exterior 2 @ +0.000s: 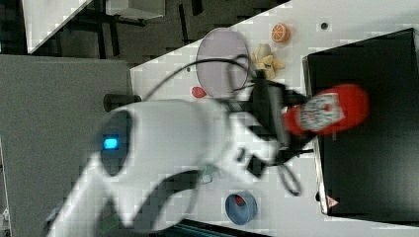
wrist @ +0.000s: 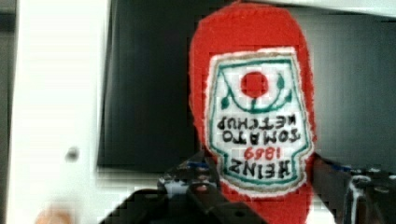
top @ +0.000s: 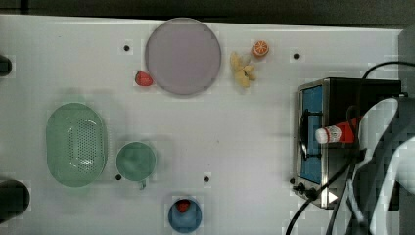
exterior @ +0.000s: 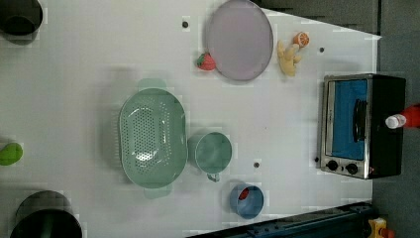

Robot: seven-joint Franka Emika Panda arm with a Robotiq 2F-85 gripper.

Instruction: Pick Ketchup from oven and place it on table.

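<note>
The ketchup [top: 339, 132] is a red bottle with a white cap and a white label. It sits over the black top of the oven [top: 311, 105], cap toward the blue glass door. The left view has the ketchup [exterior: 403, 119] at the oven's [exterior: 346, 124] right edge. In the wrist view my gripper [wrist: 261, 179] is shut on the ketchup [wrist: 254, 107], a dark finger pressed against each side below the label. The right view shows my gripper [exterior 2: 284, 123] at the neck end of the ketchup [exterior 2: 326, 111] above the oven [exterior 2: 365, 168]. The bottle is lifted off the oven. The white table [top: 235, 127] spreads to the top view's left.
On the table are a purple plate [top: 182, 55], a green colander [top: 76, 144], a green cup [top: 136, 160], a blue bowl [top: 185, 215] holding a strawberry, a loose strawberry [top: 143, 79], an orange slice [top: 260, 48] and a yellow piece [top: 242, 70]. Black cables [top: 313, 200] hang by the oven's knobs.
</note>
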